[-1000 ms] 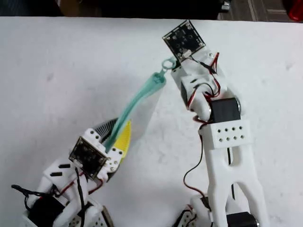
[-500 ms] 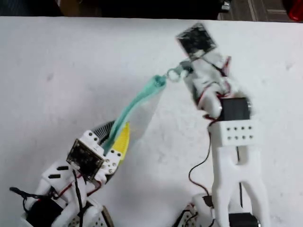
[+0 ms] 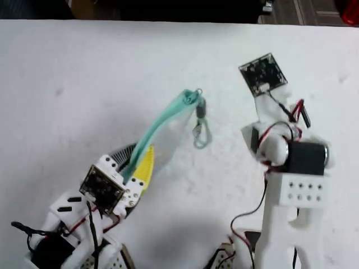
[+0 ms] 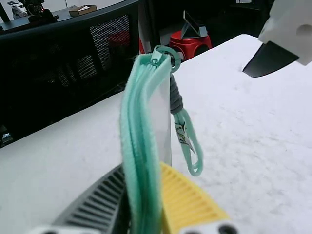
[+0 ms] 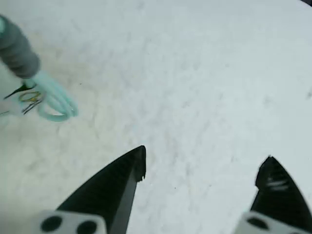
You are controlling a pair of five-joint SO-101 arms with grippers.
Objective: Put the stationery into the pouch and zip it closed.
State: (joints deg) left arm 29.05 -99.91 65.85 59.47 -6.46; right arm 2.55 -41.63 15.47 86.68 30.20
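Note:
A pouch [image 3: 162, 120] with a teal zipper and a clear body is held edge-up above the white table, slanting away from my left arm. My left gripper [image 3: 137, 159], with one yellow and one grey finger, is shut on its near end. The zipper [image 4: 141, 122] runs shut along the top to the slider [image 4: 161, 52] at the far end. From the slider a grey-and-teal pull strap [image 3: 201, 126] hangs loose. My right gripper [image 5: 204, 170] is open and holds nothing, off to the right of the strap [image 5: 48, 100]. One of its black fingertips [image 4: 268, 58] shows beyond the pouch.
The white table [image 3: 84, 73] stretches bare to the left and behind the pouch. Its far edge [image 3: 168, 21] borders a dark floor. A dark mesh panel [image 4: 73, 63] and red items [image 4: 195, 41] stand past that edge. My right arm's body [image 3: 294, 174] fills the right front.
My right gripper has let go of the zipper pull and drawn back to the right. The strap has dropped and now hangs beside the pouch's far end. The left arm has stayed put.

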